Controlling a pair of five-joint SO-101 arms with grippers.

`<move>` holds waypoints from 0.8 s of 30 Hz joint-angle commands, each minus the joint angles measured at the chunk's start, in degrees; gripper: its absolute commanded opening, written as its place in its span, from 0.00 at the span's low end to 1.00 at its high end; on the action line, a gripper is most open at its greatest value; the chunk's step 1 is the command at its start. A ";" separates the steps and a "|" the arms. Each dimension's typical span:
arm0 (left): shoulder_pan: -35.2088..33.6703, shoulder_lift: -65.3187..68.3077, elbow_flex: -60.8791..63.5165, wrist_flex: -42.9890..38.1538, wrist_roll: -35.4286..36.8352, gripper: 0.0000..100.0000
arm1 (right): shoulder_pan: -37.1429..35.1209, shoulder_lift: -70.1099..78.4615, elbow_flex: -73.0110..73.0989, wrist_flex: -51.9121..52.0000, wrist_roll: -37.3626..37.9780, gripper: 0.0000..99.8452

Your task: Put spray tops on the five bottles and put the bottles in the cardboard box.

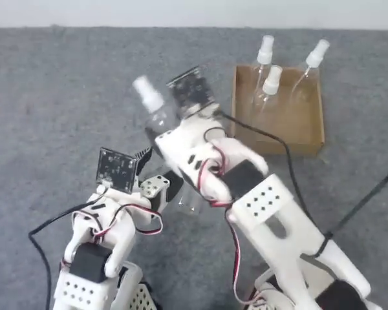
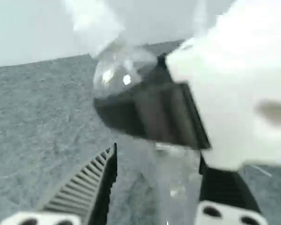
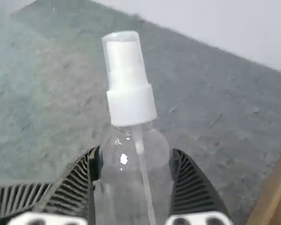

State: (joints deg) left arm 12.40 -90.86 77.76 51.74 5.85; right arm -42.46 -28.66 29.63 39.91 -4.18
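Observation:
A clear bottle (image 3: 131,161) with a white spray top (image 3: 126,79) is held off the grey carpet, my right gripper (image 3: 131,187) shut on its body. In the high view this bottle (image 1: 158,117) tilts up and left, its spray top (image 1: 147,92) well left of the cardboard box (image 1: 310,139). My left gripper (image 2: 154,192) is open, and the bottle's lower part (image 2: 178,178) lies between its spread fingers without clear contact. In the high view the left gripper (image 1: 171,190) sits under the right arm. Three bottles with spray tops (image 1: 271,81) stand in the box.
The right arm's white body (image 2: 234,93) looms close in front of the left wrist camera. Black cables (image 1: 291,168) trail across the carpet beside the box. A corner of the box (image 3: 276,192) shows in the right wrist view. Open carpet lies to the left and far side.

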 commanded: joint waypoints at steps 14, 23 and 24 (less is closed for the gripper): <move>0.35 -1.93 -0.13 -1.76 0.88 0.26 | -0.92 -12.44 -4.13 14.20 4.66 0.01; -4.40 -1.67 0.22 -3.78 0.97 0.26 | -0.92 -12.53 -4.22 16.31 4.66 0.01; -4.40 -1.76 0.22 -3.78 0.97 0.26 | -0.92 -12.53 -4.13 16.31 4.66 0.01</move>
State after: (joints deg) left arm 10.55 -91.82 78.02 50.42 6.46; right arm -43.08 -38.15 28.22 54.59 -0.57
